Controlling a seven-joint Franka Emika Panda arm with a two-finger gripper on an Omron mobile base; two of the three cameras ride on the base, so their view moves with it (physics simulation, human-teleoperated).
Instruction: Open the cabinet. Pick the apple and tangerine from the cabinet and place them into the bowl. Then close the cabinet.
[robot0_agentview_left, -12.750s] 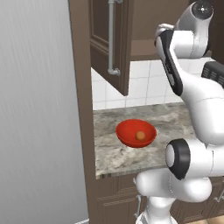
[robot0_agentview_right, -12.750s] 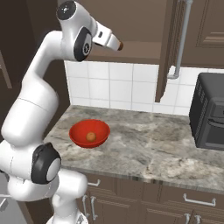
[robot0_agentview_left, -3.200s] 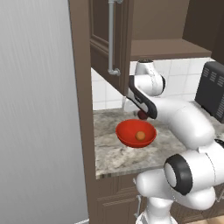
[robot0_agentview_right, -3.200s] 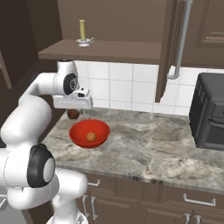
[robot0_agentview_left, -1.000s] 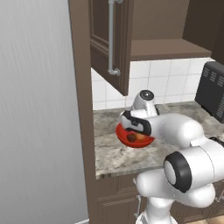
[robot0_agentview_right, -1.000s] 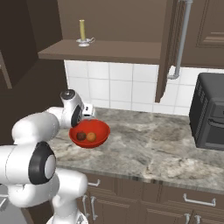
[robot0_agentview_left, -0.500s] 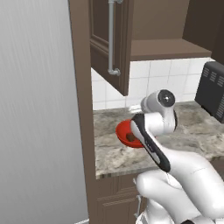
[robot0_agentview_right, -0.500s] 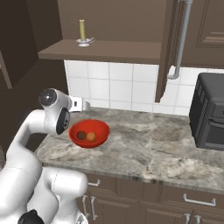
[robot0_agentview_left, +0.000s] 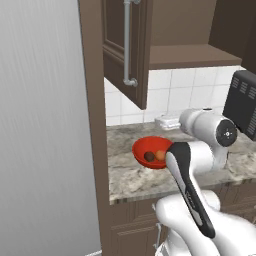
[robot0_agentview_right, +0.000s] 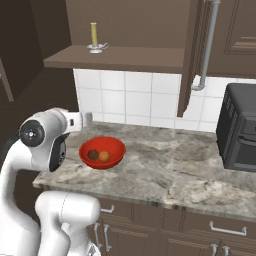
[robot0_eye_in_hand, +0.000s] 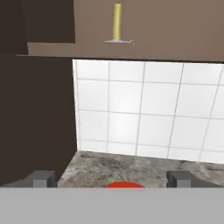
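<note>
Left base view: the gripper (robot0_agentview_left: 161, 121), jaws spread wide and empty, is held level over the back of the counter (robot0_agentview_left: 125, 175), pointing away from the arm toward the open cabinet door (robot0_agentview_left: 127, 47); just below and in front of it sits the bowl (robot0_agentview_left: 151, 151), a shallow glossy red dish, holding the dark red apple (robot0_agentview_left: 149, 156) and the orange tangerine (robot0_agentview_left: 160, 155) side by side, both far smaller than the bowl. The cabinet (robot0_agentview_left: 185, 35) is dark brown, its door swung outward above the gripper with a long silver bar handle (robot0_agentview_left: 127, 42). Right base view: the gripper (robot0_agentview_right: 86, 119) projects from the white wrist just above the bowl's (robot0_agentview_right: 102, 151) far left rim; apple (robot0_agentview_right: 93, 155) and tangerine (robot0_agentview_right: 104, 156) lie touching or nearly so at the bowl's centre. Above the gripper the cabinet (robot0_agentview_right: 120, 30) stands open, a yellow candle (robot0_agentview_right: 93, 36) in a holder on its shelf; a black microwave (robot0_agentview_right: 240, 127) stands well apart. Hand view: the two finger tips (robot0_eye_in_hand: 41, 178) stand wide apart, a sliver of the red bowl (robot0_eye_in_hand: 124, 185) between them, white tiles (robot0_eye_in_hand: 148, 109) ahead, and the candle (robot0_eye_in_hand: 117, 22) above.
</note>
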